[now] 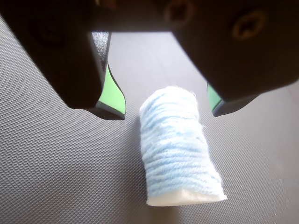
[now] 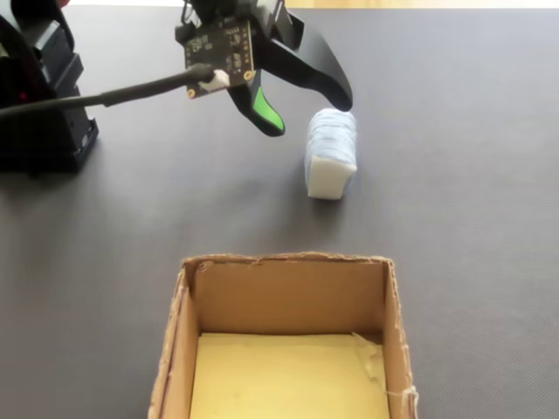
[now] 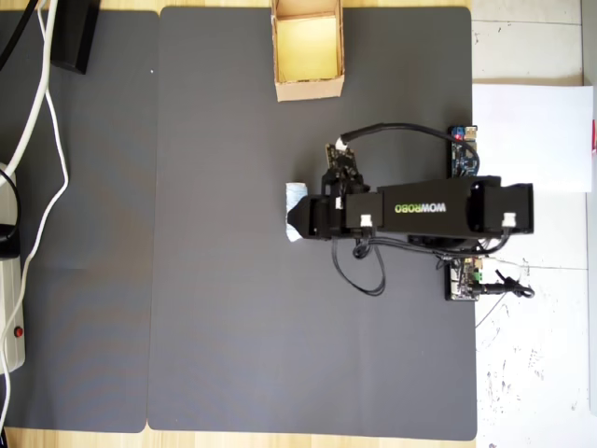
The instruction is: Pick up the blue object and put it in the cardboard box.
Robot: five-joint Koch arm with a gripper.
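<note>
The blue object (image 1: 180,147) is a pale blue roll of wound yarn lying on the dark mat; it also shows as a small pale roll (image 2: 331,154) in the fixed view and at the arm's front end (image 3: 296,196) from overhead. My gripper (image 1: 167,112) is open, its green-padded fingers (image 1: 111,95) standing either side of the roll's far end without touching it. In the fixed view the gripper (image 2: 306,109) hovers just above and left of the roll. The cardboard box (image 2: 288,278) stands open near the front edge; overhead the cardboard box (image 3: 307,89) is at the top of the mat.
The arm's black base (image 2: 39,105) sits at the left of the fixed view. Overhead, white cables (image 3: 37,121) run along the left mat and a white sheet (image 3: 532,140) lies right of the arm (image 3: 429,210).
</note>
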